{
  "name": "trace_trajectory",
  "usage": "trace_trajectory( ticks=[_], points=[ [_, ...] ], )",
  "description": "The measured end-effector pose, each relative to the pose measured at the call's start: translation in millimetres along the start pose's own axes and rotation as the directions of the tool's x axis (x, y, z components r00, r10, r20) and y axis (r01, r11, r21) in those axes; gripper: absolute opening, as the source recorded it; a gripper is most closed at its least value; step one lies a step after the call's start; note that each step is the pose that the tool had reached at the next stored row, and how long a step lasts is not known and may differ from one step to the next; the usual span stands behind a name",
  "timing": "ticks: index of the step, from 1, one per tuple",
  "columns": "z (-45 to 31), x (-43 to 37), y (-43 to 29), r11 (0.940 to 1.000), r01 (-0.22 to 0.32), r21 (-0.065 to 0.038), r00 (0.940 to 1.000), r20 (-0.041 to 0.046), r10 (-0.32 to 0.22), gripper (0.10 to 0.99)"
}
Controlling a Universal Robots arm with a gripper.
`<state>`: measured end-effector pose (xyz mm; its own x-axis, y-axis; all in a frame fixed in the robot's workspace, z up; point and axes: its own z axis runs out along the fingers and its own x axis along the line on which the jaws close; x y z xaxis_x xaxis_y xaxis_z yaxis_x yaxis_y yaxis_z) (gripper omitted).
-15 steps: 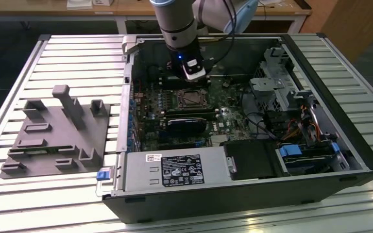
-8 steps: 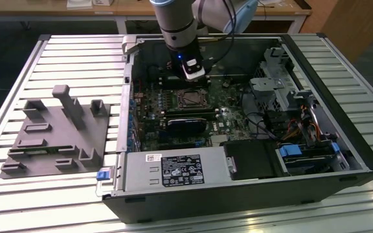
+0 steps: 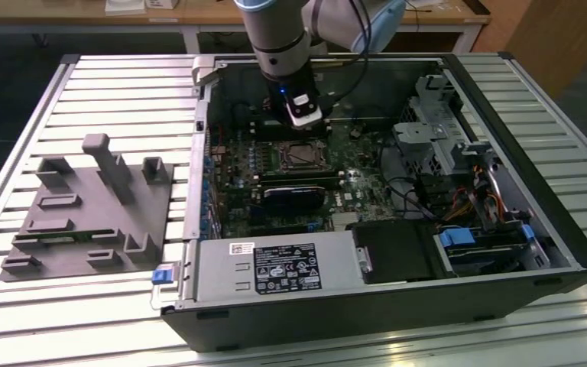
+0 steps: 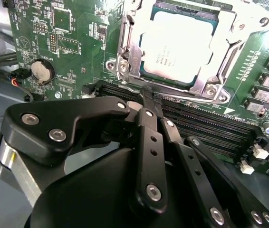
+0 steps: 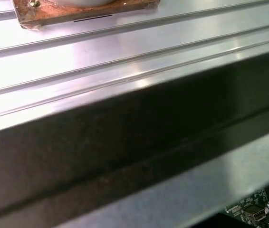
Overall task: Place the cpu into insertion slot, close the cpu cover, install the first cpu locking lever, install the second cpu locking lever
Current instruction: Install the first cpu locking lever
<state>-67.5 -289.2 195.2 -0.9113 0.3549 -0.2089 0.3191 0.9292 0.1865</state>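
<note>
**Surface and room.** A slatted metal table (image 3: 100,76) carries an open black case (image 3: 375,306). A grey moulded fixture (image 3: 89,206) lies on the table well apart from the slot (image 3: 283,162), toward the exterior view's left. Wooden desks (image 3: 120,19) stand beyond the table. In the first wrist view the table's slats (image 5: 101,57) run beside the case's dark wall (image 5: 125,137), and a brown wooden edge (image 5: 77,12) is cut off by the frame.

**Task items.** The slot sits on the green motherboard (image 4: 77,52) inside the case. The cpu (image 4: 179,45) lies in the slot, pale top upward. The cover (image 4: 130,54) lies flat around it, and the cpu shows through its window. A thin metal rod (image 4: 187,96) runs along the slot's edge nearest the gripper.

**Gripper.** The arm (image 3: 278,38) reaches down into the case. The gripper (image 4: 149,95) hangs just beside the slot, over the long black memory slots (image 4: 206,123). Its black fingers (image 4: 148,142) are pressed narrow, tip to tip, with nothing seen between them. A coin cell (image 4: 43,71) sits farther from the slot.

**Hidden or unclear.**
- The gripper body covers the board below the memory slots.
- The slot's far side is cut off in the second wrist view.
- It cannot be told whether the rod is latched, or whether the fingertips touch it.
- In the exterior view the gripper (image 3: 304,115) hides the board just behind the slot.
</note>
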Motion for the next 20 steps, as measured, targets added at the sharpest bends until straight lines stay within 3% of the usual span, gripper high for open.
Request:
trace_trajectory(
  ticks=[8, 20],
  points=[
    [3.4, 0.7, -0.6, 1.0, -0.005, 0.008, 1.0, 0.0081, 0.005, 0.106],
    [5.4, 1.2, -1.2, 1.0, -0.007, 0.005, 0.9999, 0.0074, 0.007, 0.106]
  ],
)
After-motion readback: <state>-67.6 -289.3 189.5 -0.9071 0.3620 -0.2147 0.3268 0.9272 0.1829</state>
